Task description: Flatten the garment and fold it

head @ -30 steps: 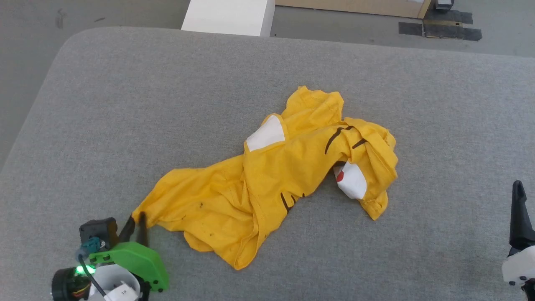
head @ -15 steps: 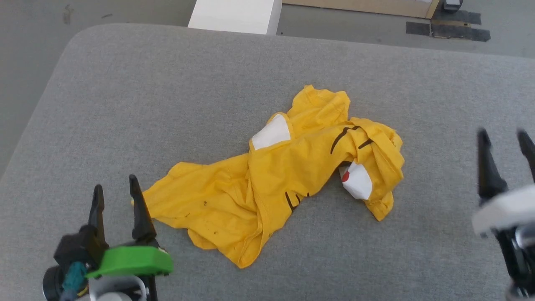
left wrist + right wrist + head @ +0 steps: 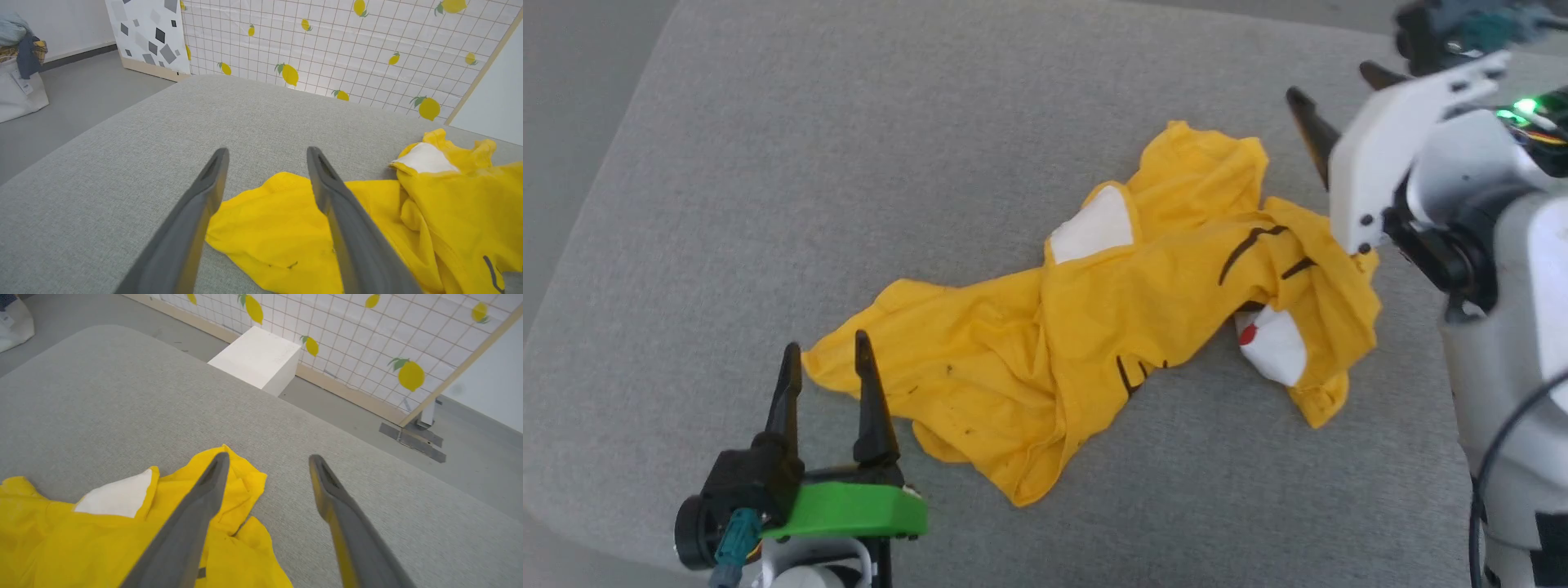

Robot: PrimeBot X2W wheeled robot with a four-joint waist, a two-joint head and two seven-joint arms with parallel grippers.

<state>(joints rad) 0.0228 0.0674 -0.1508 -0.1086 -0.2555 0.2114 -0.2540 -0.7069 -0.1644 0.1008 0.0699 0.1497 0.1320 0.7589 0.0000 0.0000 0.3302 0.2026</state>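
T-shirt crumpled on grey cushion. Left gripper spread, empty, at T-shirt's near left corner. Right gripper spread, empty, by T-shirt's far right edge.

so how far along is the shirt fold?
Done: nothing visible; the garment lies bunched and twisted on the grey padded surface. In hand: nothing gripped; left gripper open at its near-left corner, right gripper open by its far right end. Left: spread it flat, then every fold.
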